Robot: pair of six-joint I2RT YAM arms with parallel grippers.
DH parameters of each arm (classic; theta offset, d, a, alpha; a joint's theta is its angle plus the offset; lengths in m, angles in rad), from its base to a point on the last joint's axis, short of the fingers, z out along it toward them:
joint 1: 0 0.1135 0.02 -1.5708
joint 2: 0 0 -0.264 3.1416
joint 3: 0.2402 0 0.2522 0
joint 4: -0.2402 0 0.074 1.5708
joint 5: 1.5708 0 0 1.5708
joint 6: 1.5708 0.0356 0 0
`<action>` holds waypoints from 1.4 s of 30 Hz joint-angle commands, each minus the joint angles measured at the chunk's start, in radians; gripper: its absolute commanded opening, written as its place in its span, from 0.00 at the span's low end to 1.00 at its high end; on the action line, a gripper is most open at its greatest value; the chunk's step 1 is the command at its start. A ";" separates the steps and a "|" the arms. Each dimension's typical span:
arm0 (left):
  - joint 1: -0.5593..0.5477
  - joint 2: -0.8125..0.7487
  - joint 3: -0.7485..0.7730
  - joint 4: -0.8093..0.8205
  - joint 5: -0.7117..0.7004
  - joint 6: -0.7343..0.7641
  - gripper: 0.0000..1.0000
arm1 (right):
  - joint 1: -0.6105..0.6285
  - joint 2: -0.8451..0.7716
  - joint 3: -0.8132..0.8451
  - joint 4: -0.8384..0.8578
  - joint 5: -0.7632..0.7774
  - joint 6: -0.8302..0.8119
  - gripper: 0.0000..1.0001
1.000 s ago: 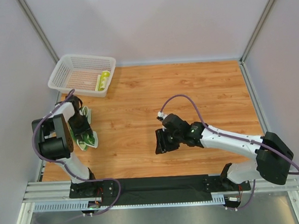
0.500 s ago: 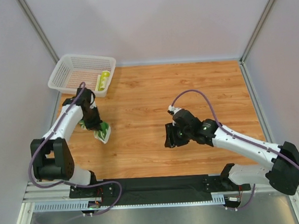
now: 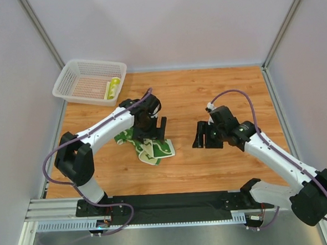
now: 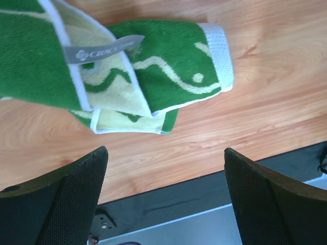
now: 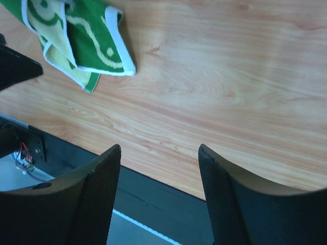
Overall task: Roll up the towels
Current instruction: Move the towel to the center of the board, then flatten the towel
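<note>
A cream towel with green swirls (image 3: pixel 153 149) lies loosely crumpled and folded over itself on the wooden table, left of centre. My left gripper (image 3: pixel 151 131) hangs open just above its far edge, holding nothing. In the left wrist view the towel (image 4: pixel 153 71) with its grey label lies beyond the wide-open gripper (image 4: pixel 163 153). My right gripper (image 3: pixel 206 139) stands open to the right of the towel, apart from it. In the right wrist view the towel (image 5: pixel 76 35) sits at the top left, beyond the gripper (image 5: pixel 158 148). A bright yellow-green rolled towel (image 3: pixel 113 88) lies in the basket.
A white mesh basket (image 3: pixel 88 64) stands at the back left corner of the table. Grey walls close in the table on three sides. The black and metal base rail (image 3: pixel 174 202) runs along the near edge.
My left arm carried the patterned towel from the table's left edge to the middle, then opened and let it drop. My right gripper drew back to the right and opened wider.
</note>
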 commanded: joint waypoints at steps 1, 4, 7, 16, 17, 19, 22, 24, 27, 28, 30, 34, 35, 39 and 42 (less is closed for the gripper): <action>0.014 -0.090 -0.012 -0.032 -0.061 -0.035 0.99 | 0.000 0.027 -0.039 0.061 -0.143 0.031 0.64; 0.014 -0.158 -0.138 0.005 -0.064 -0.058 0.98 | 0.009 0.074 -0.092 0.156 -0.214 0.067 0.64; 0.012 -0.262 -0.284 0.075 -0.059 -0.092 0.96 | 0.049 0.175 -0.087 0.227 -0.255 0.081 0.64; 0.012 -0.511 -0.460 0.114 -0.056 -0.139 0.92 | 0.118 0.484 0.063 0.308 -0.219 0.052 0.63; 0.014 -0.522 -0.457 0.103 -0.067 -0.132 0.92 | 0.119 0.511 0.074 0.320 -0.220 0.046 0.63; 0.014 -0.558 -0.446 0.070 -0.079 -0.110 0.92 | 0.118 0.579 0.118 0.327 -0.223 0.037 0.61; 0.014 -0.594 -0.438 0.034 -0.099 -0.086 0.93 | 0.121 0.645 0.169 0.327 -0.231 0.031 0.59; 0.014 -0.611 -0.438 0.013 -0.124 -0.076 0.93 | 0.121 0.672 0.180 0.334 -0.239 0.032 0.58; 0.014 -0.633 -0.446 0.007 -0.124 -0.072 0.94 | 0.125 0.697 0.194 0.350 -0.254 0.043 0.56; 0.012 -0.638 -0.452 0.007 -0.124 -0.072 0.94 | 0.129 0.712 0.198 0.351 -0.254 0.045 0.54; 0.014 -0.650 -0.457 0.005 -0.125 -0.069 0.94 | 0.138 0.725 0.206 0.351 -0.254 0.048 0.50; 0.012 -0.663 -0.457 -0.007 -0.139 -0.061 0.94 | 0.152 0.748 0.207 0.359 -0.257 0.054 0.42; 0.012 -0.670 -0.458 -0.015 -0.142 -0.060 0.94 | 0.152 0.748 0.207 0.359 -0.257 0.057 0.40; 0.015 -0.690 -0.458 -0.024 -0.161 -0.053 0.95 | 0.153 0.743 0.224 0.347 -0.254 0.040 0.00; 0.025 -0.707 -0.461 -0.029 -0.162 -0.056 0.96 | 0.133 0.725 0.301 0.256 -0.205 -0.021 0.00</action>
